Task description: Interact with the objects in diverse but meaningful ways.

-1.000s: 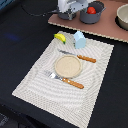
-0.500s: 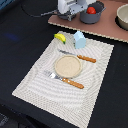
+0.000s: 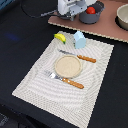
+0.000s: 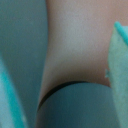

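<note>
My gripper is a white hand low over the pinkish board at the back, just to the exterior view's left of the dark grey two-handled pot. A red tomato lies in the pot. The wrist view is blurred: teal fingers stand apart at both edges with nothing between them, and the board and a curved dark pot rim show in the gap. The yellow banana and pale blue carton sit at the far edge of the striped placemat. The small white elongated piece is out of view.
On the placemat a tan plate lies between a knife and a fork, both with orange handles. A pale bowl stands on the board at the exterior view's right. The table is black.
</note>
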Motion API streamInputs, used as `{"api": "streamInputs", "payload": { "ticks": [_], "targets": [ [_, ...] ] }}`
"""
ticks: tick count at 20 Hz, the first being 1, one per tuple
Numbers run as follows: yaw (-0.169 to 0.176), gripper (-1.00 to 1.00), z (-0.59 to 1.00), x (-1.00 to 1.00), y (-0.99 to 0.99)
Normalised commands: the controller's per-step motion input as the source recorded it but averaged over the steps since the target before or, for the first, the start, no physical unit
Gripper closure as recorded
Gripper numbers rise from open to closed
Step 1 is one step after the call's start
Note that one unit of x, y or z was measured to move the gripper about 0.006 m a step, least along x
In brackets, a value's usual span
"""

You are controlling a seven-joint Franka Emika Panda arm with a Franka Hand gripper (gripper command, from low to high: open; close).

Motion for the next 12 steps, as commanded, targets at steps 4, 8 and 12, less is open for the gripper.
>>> {"api": "streamInputs", "payload": {
  "ticks": [4, 8, 12],
  "targets": [
    [0.0, 1.0, -0.04, 0.12, 0.19],
    [0.0, 1.0, 0.0, 0.15, 0.19],
    [0.0, 1.0, 0.36, 0.2, 0.23]
  ]
}}
